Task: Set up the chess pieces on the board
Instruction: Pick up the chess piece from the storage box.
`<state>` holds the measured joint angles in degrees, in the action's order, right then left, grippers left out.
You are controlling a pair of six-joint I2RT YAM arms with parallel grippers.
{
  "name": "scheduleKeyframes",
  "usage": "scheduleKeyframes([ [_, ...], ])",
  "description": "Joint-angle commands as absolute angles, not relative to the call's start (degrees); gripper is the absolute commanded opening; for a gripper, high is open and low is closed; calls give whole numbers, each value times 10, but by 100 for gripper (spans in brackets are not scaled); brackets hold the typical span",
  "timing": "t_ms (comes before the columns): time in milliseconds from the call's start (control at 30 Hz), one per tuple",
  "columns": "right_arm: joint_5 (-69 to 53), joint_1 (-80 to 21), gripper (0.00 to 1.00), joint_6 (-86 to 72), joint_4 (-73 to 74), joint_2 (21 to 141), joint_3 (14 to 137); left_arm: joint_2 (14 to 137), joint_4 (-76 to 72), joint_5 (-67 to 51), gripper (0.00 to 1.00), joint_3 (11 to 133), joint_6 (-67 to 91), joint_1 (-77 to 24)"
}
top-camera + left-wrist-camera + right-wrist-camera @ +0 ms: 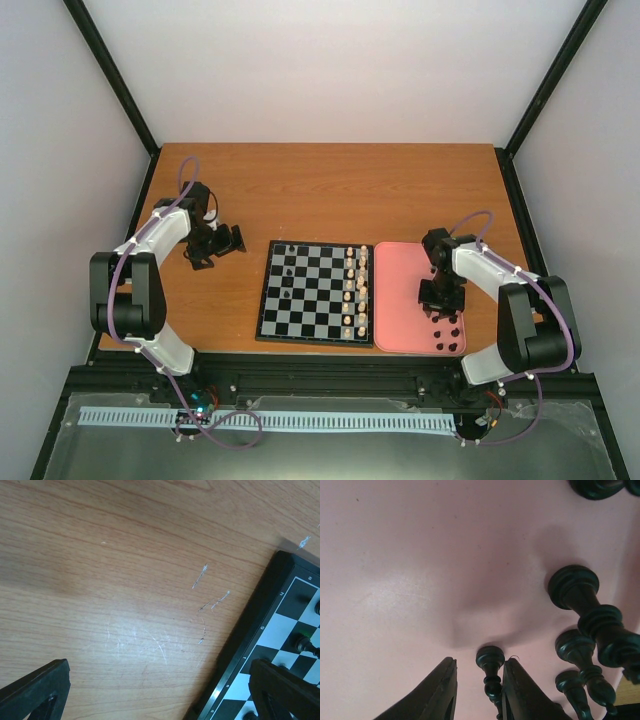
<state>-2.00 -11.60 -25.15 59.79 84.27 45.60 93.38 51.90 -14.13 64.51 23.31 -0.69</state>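
Over pink tray (420, 555) | right claw (481, 680) part-open astride black piece (490, 672), off-centre | left claw (160, 690) open, empty | risk: closing tips it into neighbouring pieces (580, 650)

Overhead view: bright, even light from above; only faint, soft shadows fall on the orange-brown wooden surface (330, 190); the white walls (330, 70) look nearly washed out; detail is coarse.
Left wrist view: a pale sheen sits mid-frame on the wood and a dim band at left; fine white scratches (200, 575) glint; the left claw (160, 666) is a dark, blurred silhouette; a thin highlight runs along the rim of the small black-and-grey checked board (242, 630).
Right wrist view: the pink rectangular tray (420, 540) carries soft glare at left and a diffuse shadow at centre; the black turned chess pieces (575, 587) are soft-focused; the right claw (481, 662) is nearly black.
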Motion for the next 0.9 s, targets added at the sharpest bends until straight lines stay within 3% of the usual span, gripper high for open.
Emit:
scheduleKeyframes([
  [0,-9,-111,27,-272,600,836,450,936,516,-147,100,655,233,-5],
  [400,-3,-111,17,-282,603,833,446,935,515,-148,100,652,234,-5],
  [600,-10,-111,3,-282,599,826,442,936,514,-149,100,652,234,-5],
  [867,-54,-116,3,-274,608,796,490,938,516,-148,100,657,235,-5],
])
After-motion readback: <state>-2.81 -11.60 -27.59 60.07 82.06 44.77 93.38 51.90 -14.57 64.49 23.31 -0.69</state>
